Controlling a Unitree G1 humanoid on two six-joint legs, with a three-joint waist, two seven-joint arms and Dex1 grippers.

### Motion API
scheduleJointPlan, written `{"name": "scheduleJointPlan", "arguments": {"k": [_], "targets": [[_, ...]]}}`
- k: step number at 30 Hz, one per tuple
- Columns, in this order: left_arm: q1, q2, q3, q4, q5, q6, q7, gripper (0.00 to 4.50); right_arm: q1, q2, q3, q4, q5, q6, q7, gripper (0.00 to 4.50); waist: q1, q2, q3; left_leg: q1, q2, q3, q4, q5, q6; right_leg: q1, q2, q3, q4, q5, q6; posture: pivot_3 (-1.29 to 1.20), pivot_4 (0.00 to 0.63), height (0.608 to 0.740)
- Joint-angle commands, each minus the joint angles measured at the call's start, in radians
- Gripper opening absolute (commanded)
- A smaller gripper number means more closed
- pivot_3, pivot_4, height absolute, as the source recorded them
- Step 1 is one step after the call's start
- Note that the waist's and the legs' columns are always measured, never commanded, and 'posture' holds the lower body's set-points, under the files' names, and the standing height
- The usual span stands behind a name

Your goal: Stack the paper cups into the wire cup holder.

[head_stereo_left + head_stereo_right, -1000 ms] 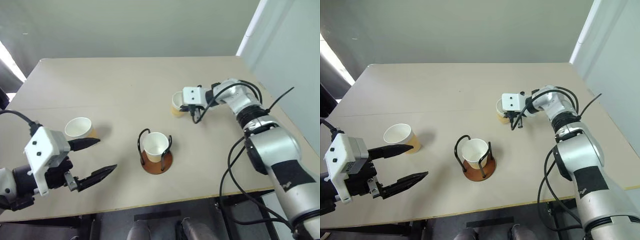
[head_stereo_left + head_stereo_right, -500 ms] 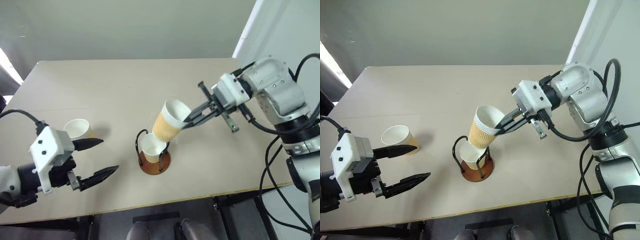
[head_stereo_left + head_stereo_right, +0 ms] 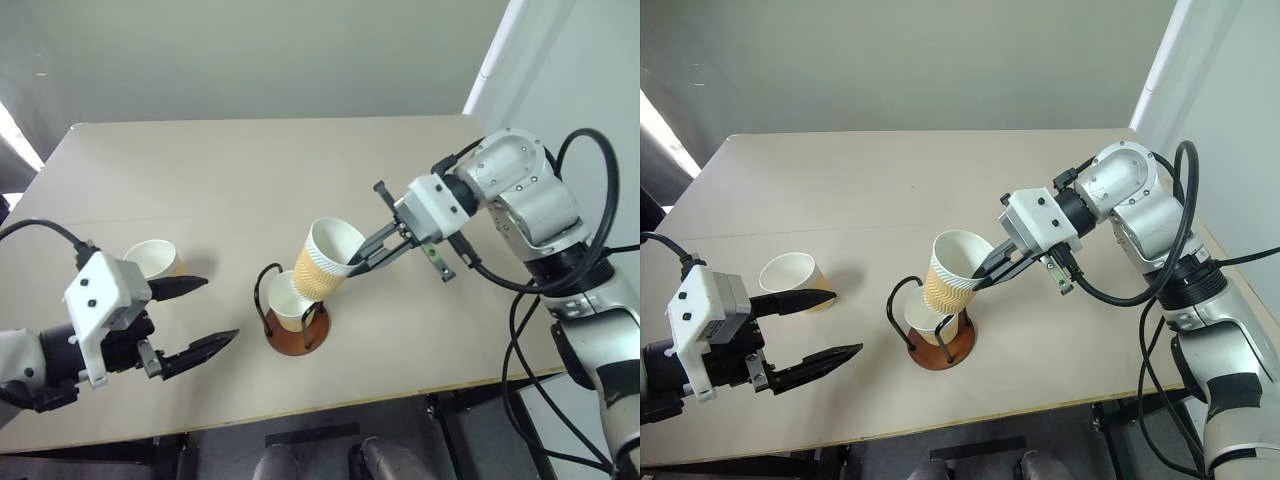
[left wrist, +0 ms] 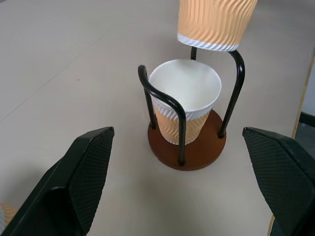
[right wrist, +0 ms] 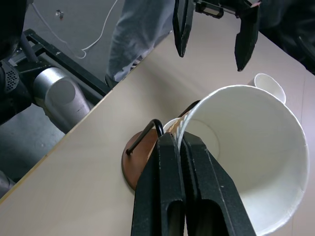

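Table [image 3: 250, 170]: pale tan top, bearing all items below.

Wire cup holder [image 3: 296, 330]: reddish-brown disc base, two black wire loops, upright near the front middle of the table. One paper cup already seated inside [image 4: 184, 101], mouth up.

Second paper cup [image 3: 325, 260]: pinched by its rim, one finger inside and one outside, in the right gripper [image 3: 368, 254]; fingers pressed together on the cup wall. Held tilted, just above and slightly to the right of the seated cup, base apart from it.

Third paper cup [image 3: 153, 257]: loose on the table well to the left of the holder, just beyond the left gripper [image 3: 195, 316]. Left gripper spread wide, empty, hovering.

Step in hand, judged: carrying cup two to the holder; not yet nested.

Next move, judged: righting the tilted cup, centring its base over the seated cup's mouth between the loops, lowering, then releasing.
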Motion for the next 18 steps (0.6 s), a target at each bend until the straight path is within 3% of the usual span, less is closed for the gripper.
{"name": "scheduleJointPlan", "arguments": {"k": [1,8,18], "targets": [[0.002,-0.006,0.024,-0.028,-0.006,-0.008,0.002,4.50,-0.038,0.002,-0.043,-0.001,-0.003,-0.022,0.003,0.02,0.000,0.000,0.000,0.000,0.000,0.000,0.000,0.000,0.000,0.000,0.000,0.001,0.000,0.000,0.000,0.00,0.150,0.740],[0.003,-0.016,0.012,-0.032,-0.002,-0.011,0.015,4.50,-0.104,0.041,-0.081,0.028,0.012,-0.025,0.003,0.02,0.000,0.000,0.000,0.003,0.000,0.001,-0.001,-0.001,0.002,-0.002,0.000,0.007,0.004,-0.002,0.003,0.00,0.150,0.740],[-0.005,-0.014,0.005,-0.029,-0.005,-0.009,0.019,4.50,-0.049,0.127,-0.071,-0.015,-0.044,0.021,-0.017,0.02,0.000,0.000,0.000,0.003,0.000,0.002,0.000,-0.001,0.002,-0.003,0.001,0.008,0.006,-0.002,0.003,0.00,0.150,0.740]]}}
